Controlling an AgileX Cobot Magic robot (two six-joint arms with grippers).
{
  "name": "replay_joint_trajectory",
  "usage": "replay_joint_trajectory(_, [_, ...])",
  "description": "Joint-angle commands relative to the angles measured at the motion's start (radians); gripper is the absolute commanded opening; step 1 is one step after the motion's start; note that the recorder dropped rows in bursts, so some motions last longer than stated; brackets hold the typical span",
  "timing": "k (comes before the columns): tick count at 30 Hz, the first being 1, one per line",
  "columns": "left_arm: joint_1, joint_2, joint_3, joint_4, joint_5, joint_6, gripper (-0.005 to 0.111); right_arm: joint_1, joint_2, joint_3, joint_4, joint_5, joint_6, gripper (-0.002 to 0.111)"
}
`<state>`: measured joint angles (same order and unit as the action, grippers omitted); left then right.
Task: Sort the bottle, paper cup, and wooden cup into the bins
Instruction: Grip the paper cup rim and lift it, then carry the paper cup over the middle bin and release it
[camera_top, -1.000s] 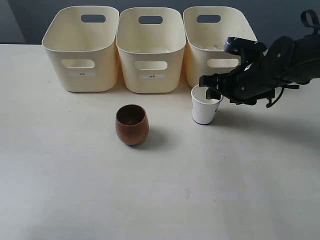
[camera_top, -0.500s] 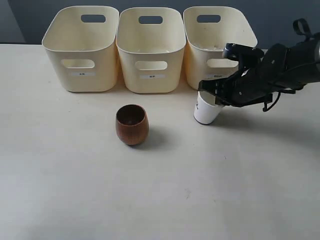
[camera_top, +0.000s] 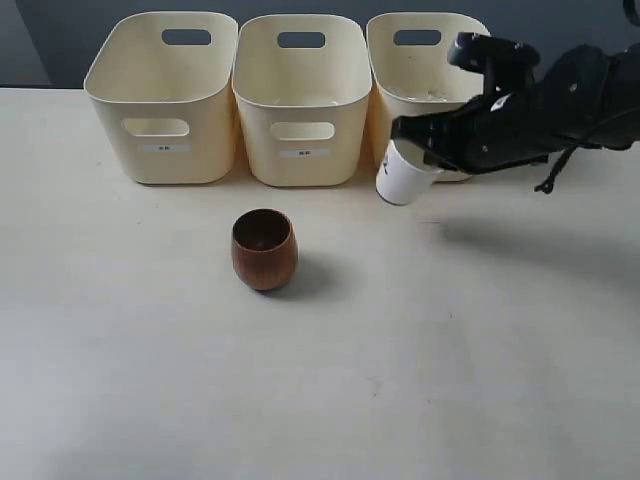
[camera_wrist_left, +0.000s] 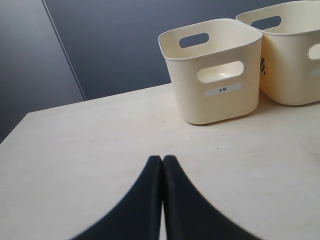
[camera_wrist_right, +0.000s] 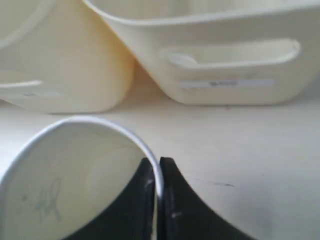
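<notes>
My right gripper is shut on the rim of the white paper cup, which hangs tilted above the table in front of the gap between the middle bin and the right bin. In the right wrist view the rim of the paper cup is pinched at my right gripper, one finger inside, one outside. The brown wooden cup stands upright on the table, left of it. My left gripper is shut and holds nothing, facing the left bin. The bottle is out of view.
The three cream bins stand in a row at the back, with the left bin at the end. Something pale lies inside the right bin. The table runs wide in front of the wooden cup.
My right gripper closed on the paper cup's rim and lifted it off the table, up and slightly left toward the bins. The cup now hangs tilted. The wooden cup stayed put.
</notes>
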<state>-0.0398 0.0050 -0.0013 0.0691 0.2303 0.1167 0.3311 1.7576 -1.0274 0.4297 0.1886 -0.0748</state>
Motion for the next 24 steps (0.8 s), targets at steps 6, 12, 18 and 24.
replay_joint_trajectory(6, [-0.003,-0.005,0.001,0.0,-0.005,-0.002,0.0,0.19,-0.164,-0.007,-0.032,-0.27,-0.037,0.0])
replay_joint_trajectory(12, [-0.003,-0.005,0.001,0.0,-0.005,-0.002,0.0,0.217,-0.147,-0.075,-0.032,-0.305,-0.037,0.0])
replay_joint_trajectory(18, [-0.003,-0.005,0.001,0.0,-0.005,-0.002,0.0,0.217,-0.09,-0.152,-0.032,-0.301,-0.037,0.0])
replay_joint_trajectory(24, [-0.003,-0.005,0.001,0.0,-0.005,-0.002,0.0,0.217,-0.01,-0.252,-0.032,-0.301,-0.037,0.0])
